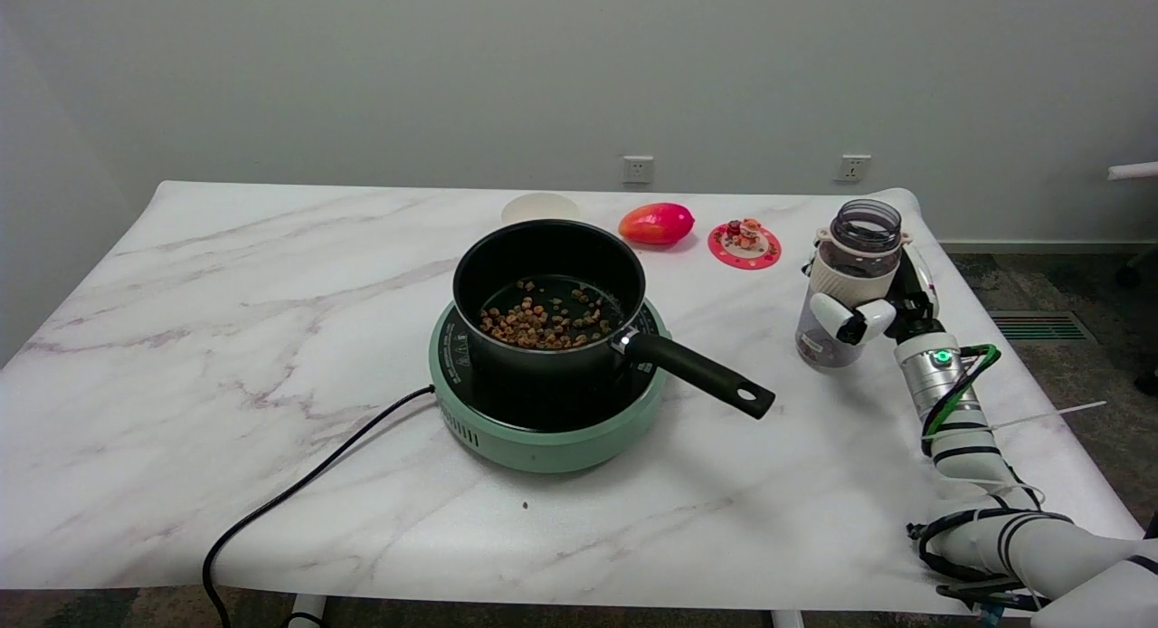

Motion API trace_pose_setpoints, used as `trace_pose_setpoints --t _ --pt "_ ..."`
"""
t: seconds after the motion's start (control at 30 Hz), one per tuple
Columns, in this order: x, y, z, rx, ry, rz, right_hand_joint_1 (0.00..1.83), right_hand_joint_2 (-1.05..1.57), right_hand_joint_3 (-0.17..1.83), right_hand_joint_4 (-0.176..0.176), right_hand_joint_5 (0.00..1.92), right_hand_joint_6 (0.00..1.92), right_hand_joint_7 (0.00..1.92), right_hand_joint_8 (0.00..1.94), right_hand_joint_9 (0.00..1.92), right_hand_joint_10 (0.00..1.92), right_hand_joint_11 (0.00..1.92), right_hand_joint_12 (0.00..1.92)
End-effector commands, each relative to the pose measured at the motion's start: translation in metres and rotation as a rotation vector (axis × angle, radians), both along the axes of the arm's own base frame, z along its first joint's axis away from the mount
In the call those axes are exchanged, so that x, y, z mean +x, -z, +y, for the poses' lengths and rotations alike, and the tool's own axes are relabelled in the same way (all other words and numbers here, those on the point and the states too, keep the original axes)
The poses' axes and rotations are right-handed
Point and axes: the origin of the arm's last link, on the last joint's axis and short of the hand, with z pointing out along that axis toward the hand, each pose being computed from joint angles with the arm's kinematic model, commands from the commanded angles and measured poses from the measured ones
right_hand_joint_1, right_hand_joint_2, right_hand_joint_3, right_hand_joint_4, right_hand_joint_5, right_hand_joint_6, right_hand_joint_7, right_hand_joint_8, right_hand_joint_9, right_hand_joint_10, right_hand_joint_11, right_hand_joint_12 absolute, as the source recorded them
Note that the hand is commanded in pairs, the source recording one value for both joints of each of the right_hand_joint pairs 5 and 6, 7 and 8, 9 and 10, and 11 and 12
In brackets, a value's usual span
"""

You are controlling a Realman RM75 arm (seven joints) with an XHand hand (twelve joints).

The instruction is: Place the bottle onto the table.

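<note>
Right hand [870, 304] wraps the bottle [850, 284] at right of frame — white fingers curled round its mid-body, arm entering from lower right. The bottle's long axis is near upright, open mouth up; its base appears to sit at or just above the table [271, 275], contact not resolvable from this angle. Bottle is smoky translucent plastic, cylindrical, with a pale collar; the tabletop is glossy white marble-pattern — smooth and flat, so release should be straightforward.
</note>
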Motion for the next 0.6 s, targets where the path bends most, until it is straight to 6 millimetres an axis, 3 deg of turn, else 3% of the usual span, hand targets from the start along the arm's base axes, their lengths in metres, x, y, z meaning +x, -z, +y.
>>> trace_pose_setpoints --t 0.03,0.3,0.6 --pt "-0.0009 -0.0023 0.0047 -0.009 0.0 0.008 1.28 -0.37 1.64 0.0 1.13 1.13 1.33 1.33 1.14 1.14 0.87 0.87" --pt "-0.0021 -0.0052 0.0101 -0.022 -0.001 0.008 1.24 -0.48 1.7 0.0 1.03 1.03 1.3 1.3 1.09 1.09 0.82 0.82" --pt "-0.002 -0.0071 0.0119 -0.035 -0.001 0.017 1.23 -0.6 1.5 0.0 0.87 0.87 1.26 1.26 1.05 1.05 0.8 0.8"
